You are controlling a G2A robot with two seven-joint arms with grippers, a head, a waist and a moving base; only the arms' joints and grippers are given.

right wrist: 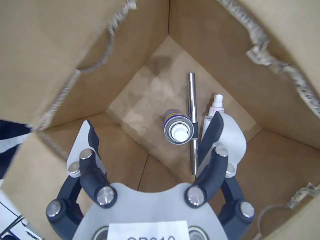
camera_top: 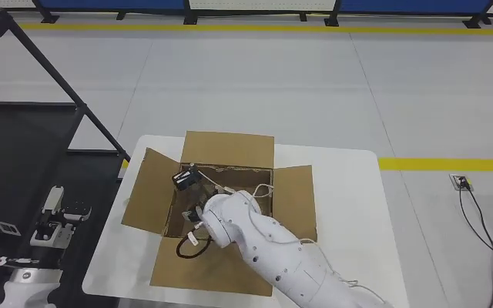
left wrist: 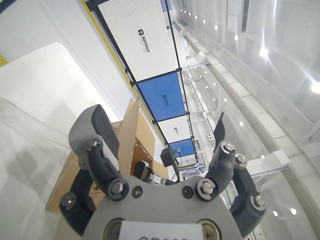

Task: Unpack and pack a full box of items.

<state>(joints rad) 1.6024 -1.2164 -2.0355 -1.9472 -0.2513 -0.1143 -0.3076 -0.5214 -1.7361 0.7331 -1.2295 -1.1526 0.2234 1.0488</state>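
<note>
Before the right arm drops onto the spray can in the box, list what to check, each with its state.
1. Box flaps folded out, opening free: ok.
2. Right tool open: ok.
3. Spray can upright on the box floor: ok.
4. Can centred between the fingers: not ok, it sits nearer one finger.
5. Room around the can: not ok, the metal rod lies close beside it, with the white bottle just beyond.
6. Left tool open and outside the box: ok.

Parted jaws, can [right wrist: 176,129] in box [right wrist: 140,38]
</note>
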